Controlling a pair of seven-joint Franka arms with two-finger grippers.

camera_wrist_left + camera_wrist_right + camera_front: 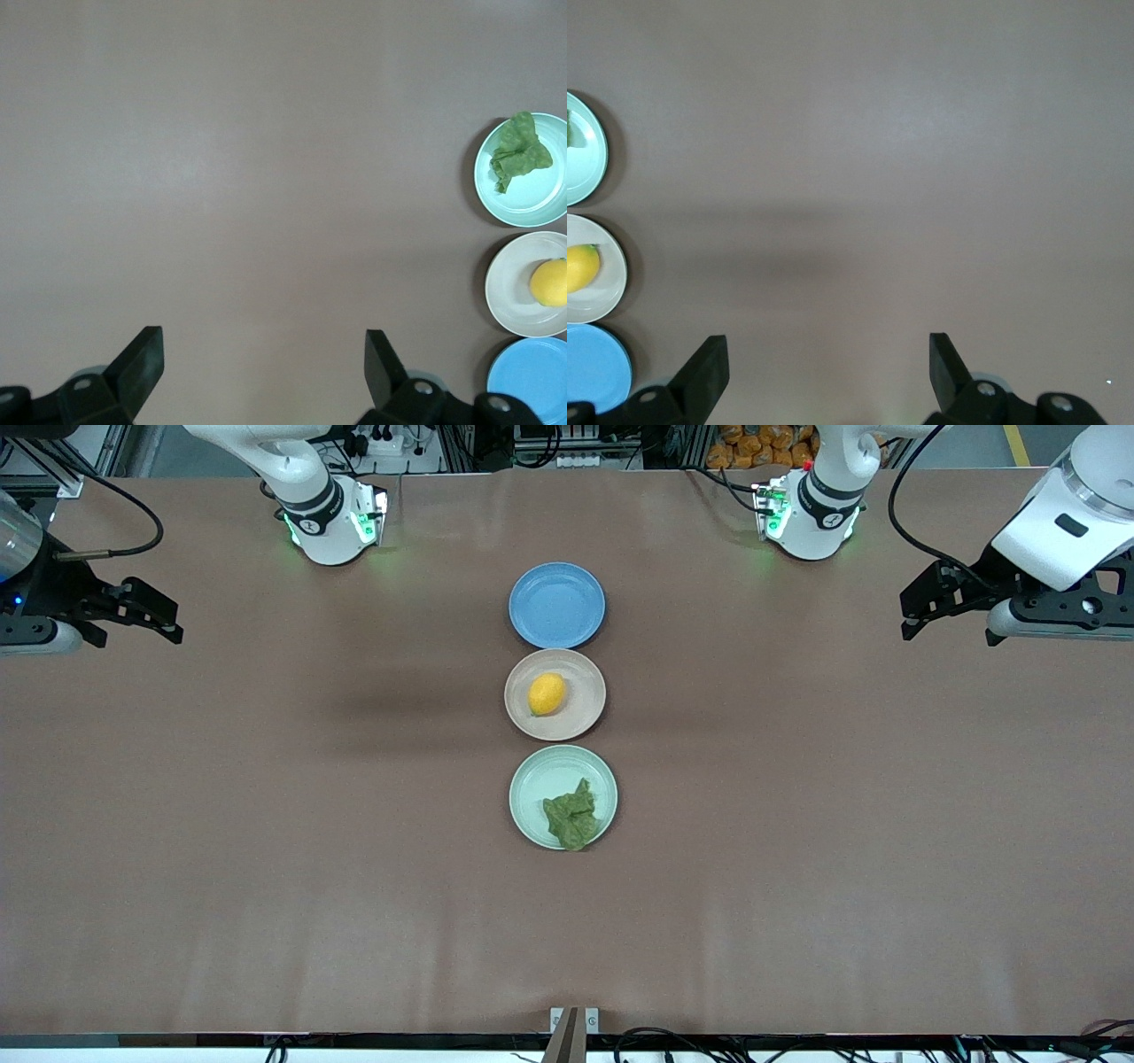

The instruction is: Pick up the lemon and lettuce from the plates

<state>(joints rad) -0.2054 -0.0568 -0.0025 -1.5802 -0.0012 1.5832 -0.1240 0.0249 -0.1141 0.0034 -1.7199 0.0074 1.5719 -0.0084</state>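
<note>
The lemon point(547, 693) lies on the beige-pink plate point(580, 713) at the table's middle. The lettuce point(572, 818) lies on the mint green plate point(540, 788), nearer to the front camera. My left gripper point(912, 609) is open and empty, up over bare table at the left arm's end. My right gripper point(168, 618) is open and empty, up over bare table at the right arm's end. The left wrist view shows the lettuce point(521, 150) and the lemon point(550, 282); the right wrist view shows the lemon point(581, 267) and only an edge of the lettuce.
An empty blue plate point(556, 605) sits beside the beige-pink plate, farther from the front camera. The three plates form a row down the middle of the brown table. Wide bare table lies between the plates and each gripper.
</note>
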